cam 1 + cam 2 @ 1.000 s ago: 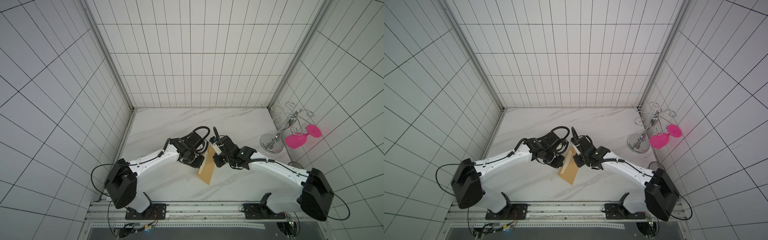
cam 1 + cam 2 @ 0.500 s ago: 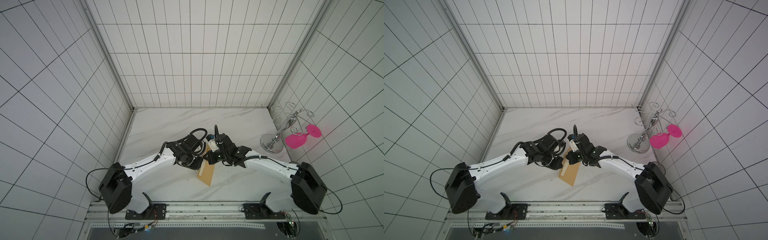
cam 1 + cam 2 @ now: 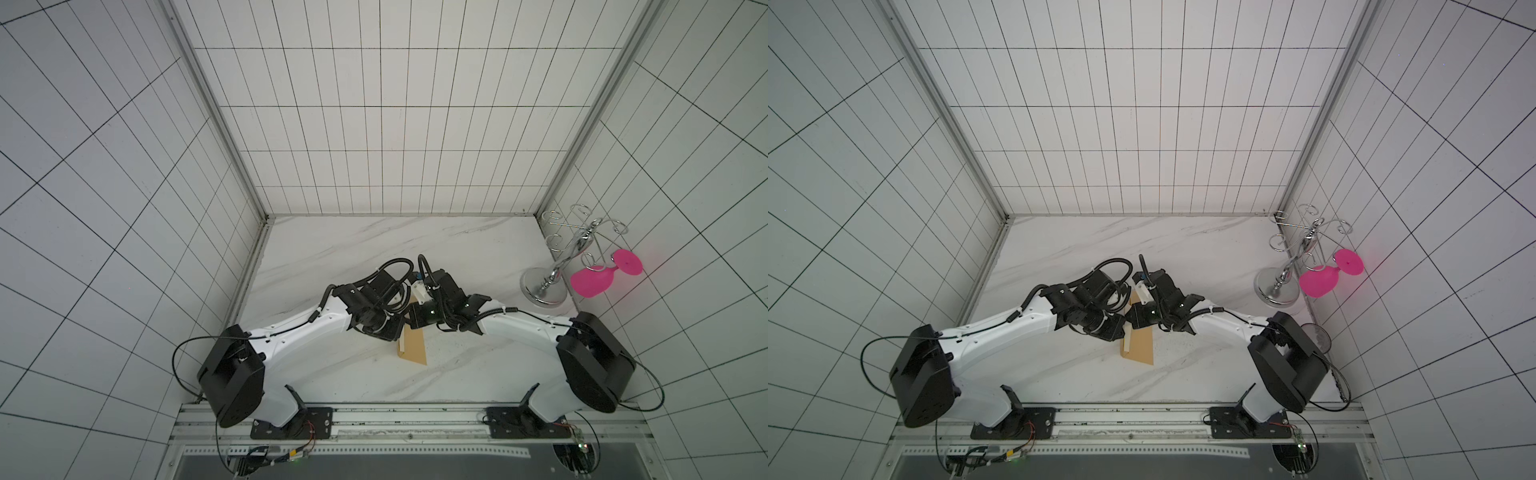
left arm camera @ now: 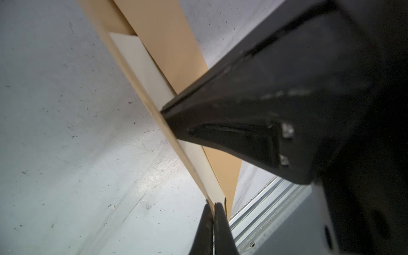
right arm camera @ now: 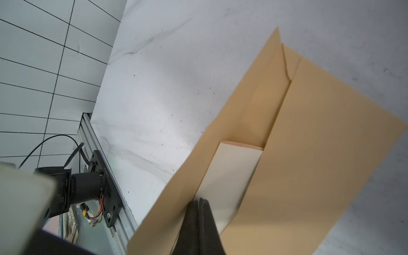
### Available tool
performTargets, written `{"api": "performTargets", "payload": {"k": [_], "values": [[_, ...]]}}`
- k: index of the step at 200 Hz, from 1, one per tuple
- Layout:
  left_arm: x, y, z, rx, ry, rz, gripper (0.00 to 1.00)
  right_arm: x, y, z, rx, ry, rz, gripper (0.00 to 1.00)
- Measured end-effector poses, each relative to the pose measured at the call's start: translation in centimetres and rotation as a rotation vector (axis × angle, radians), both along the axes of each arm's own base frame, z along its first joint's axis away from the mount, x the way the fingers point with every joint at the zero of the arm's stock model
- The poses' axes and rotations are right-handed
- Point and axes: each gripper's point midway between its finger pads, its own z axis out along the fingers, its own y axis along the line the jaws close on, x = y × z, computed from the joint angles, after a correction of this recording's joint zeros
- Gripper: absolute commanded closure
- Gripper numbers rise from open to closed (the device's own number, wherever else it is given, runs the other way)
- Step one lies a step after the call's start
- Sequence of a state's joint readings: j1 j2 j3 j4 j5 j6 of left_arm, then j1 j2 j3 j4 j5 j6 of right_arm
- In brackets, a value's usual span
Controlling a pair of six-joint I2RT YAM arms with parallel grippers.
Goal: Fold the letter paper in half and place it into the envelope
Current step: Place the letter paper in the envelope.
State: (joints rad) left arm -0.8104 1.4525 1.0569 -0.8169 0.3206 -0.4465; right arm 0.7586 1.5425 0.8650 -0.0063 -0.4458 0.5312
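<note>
On table (image 3: pixel 332 257), letter paper (image 5: pixel 231 176) in envelope (image 5: pixel 320 154)

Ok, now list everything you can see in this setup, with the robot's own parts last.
envelope: one, mustard tan, mid-table between the two arms, flap open
letter paper: one, pale cream, partly tucked into the envelope's mouth
glass rack: one, chrome, midway along the right edge of the table
goblet: one, bright pink, hanging on the rack
table: one, white marble look, under everything
walls: three, white tile with dark grout, around the table
rail: one, silver metal, front edge, carrying both arm bases
left gripper: one, black, shut on the envelope's flap edge
right gripper: one, black, shut, apparently on the letter paper's edge
</note>
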Motion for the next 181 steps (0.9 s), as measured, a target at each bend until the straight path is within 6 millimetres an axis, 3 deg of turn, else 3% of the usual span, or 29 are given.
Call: {"api": "performTargets", "payload": {"k": [31, 77, 111, 143, 152, 181], "values": [[0.1, -0.1, 0.1, -0.007, -0.002, 0.001, 1.00, 0.1, 0.3, -0.4, 0.004, 0.009, 0.003, 1.00], [0.0, -0.1, 0.0, -0.004, -0.001, 0.000, 1.00, 0.1, 0.3, -3.4, -0.039, 0.060, 0.000, 1.00], [-0.1, 0.3, -0.2, 0.014, -0.001, -0.008, 1.00, 0.2, 0.3, -3.5, -0.042, 0.057, -0.003, 1.00], [0.2, 0.7, -0.4, 0.036, -0.018, 0.003, 1.00, 0.3, 0.2, -2.9, -0.038, 0.040, -0.010, 1.00], [0.4, 0.8, -0.4, 0.045, -0.026, 0.011, 1.00, 0.3, 0.1, -2.4, -0.036, 0.033, -0.012, 0.96], [1.2, 1.4, -1.0, 0.083, -0.045, 0.042, 1.00, 0.5, -0.6, 0.9, -0.037, -0.027, -0.027, 0.88]]}}
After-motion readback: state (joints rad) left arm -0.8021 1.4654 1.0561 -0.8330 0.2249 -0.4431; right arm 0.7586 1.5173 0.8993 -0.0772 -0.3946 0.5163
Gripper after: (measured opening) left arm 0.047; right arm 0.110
